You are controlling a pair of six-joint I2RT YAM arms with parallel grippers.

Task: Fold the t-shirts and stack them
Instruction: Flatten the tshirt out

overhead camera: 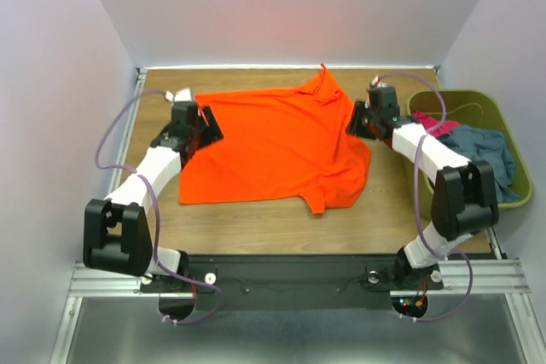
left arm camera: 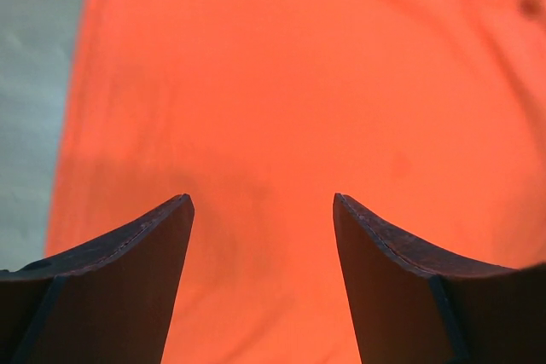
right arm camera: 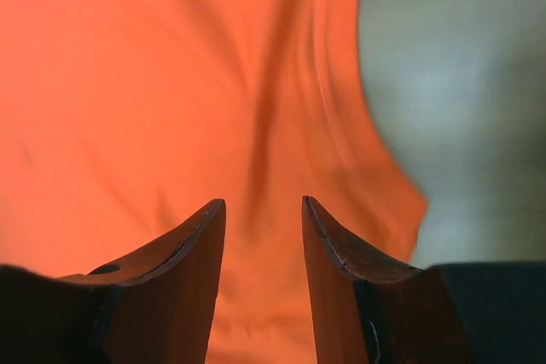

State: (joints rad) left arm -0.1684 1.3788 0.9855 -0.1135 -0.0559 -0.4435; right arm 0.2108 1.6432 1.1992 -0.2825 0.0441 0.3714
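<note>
The bright orange t-shirt [overhead camera: 273, 142] lies spread out on the wooden table [overhead camera: 392, 202], with a sleeve bunched at its front right. My left gripper [overhead camera: 202, 128] is at the shirt's left edge. Its jaws are open over orange cloth [left arm camera: 299, 83] in the left wrist view [left arm camera: 260, 198]. My right gripper [overhead camera: 358, 117] is at the shirt's right edge. Its jaws are open with a narrower gap [right arm camera: 263, 200], over wrinkled orange cloth [right arm camera: 128, 83]. The slate blue-grey t-shirt [overhead camera: 488, 149] and the magenta-pink t-shirt [overhead camera: 440, 128] lie crumpled in the tub.
An olive-green plastic tub [overhead camera: 465, 95] stands at the right edge of the table, beside the right arm. White walls close in the back and both sides. The arm bases sit on a black rail at the near edge.
</note>
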